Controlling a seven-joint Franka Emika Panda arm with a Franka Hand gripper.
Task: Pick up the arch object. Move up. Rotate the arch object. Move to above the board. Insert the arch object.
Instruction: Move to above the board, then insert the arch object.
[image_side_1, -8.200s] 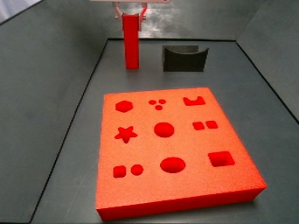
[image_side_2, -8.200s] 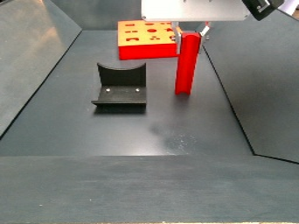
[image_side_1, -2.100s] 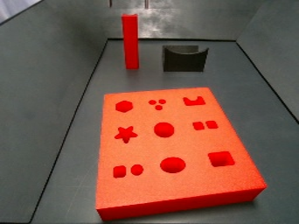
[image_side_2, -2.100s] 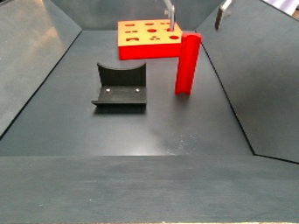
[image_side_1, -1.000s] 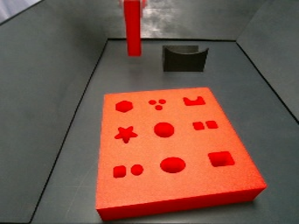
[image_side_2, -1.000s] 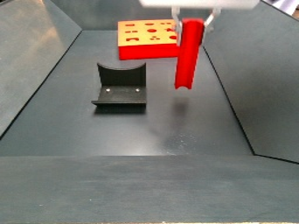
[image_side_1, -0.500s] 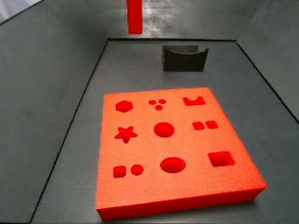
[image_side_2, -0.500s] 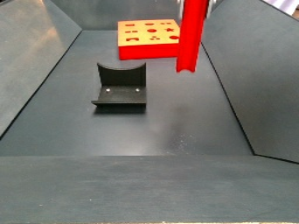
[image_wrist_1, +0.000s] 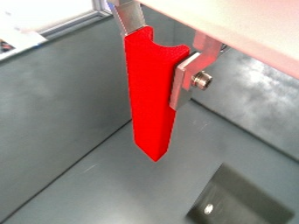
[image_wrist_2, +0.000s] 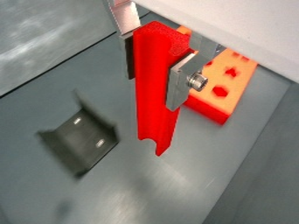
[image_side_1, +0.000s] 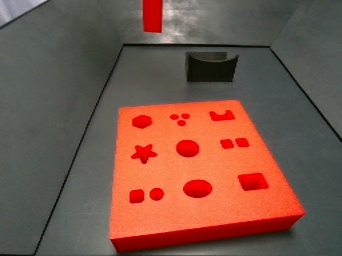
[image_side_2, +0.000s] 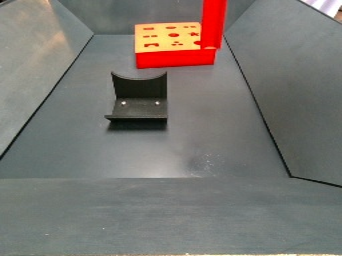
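The arch object (image_wrist_1: 152, 96) is a tall bright red block with a scooped notch at its upper end. It hangs upright, well above the dark floor, clamped between my gripper's (image_wrist_1: 155, 48) silver fingers (image_wrist_1: 184, 80). It also shows in a wrist view (image_wrist_2: 156, 83) and at the upper edge of both side views (image_side_1: 152, 14) (image_side_2: 213, 24), where the gripper itself is out of frame. The board (image_side_1: 201, 170) is an orange-red slab with recessed cut-outs, lying flat apart from the arch object. It shows in a side view (image_side_2: 163, 42) and a wrist view (image_wrist_2: 225, 87).
A squat dark grey open cradle with a scooped top (image_side_1: 210, 66) stands on the floor beyond the board; it shows in a side view (image_side_2: 136, 98) and a wrist view (image_wrist_2: 79, 140). Sloping grey walls (image_side_1: 60, 60) enclose the floor.
The arch object has been lifted off the floor by the gripper and has risen steadily, so only its lower part shows in the side views now.
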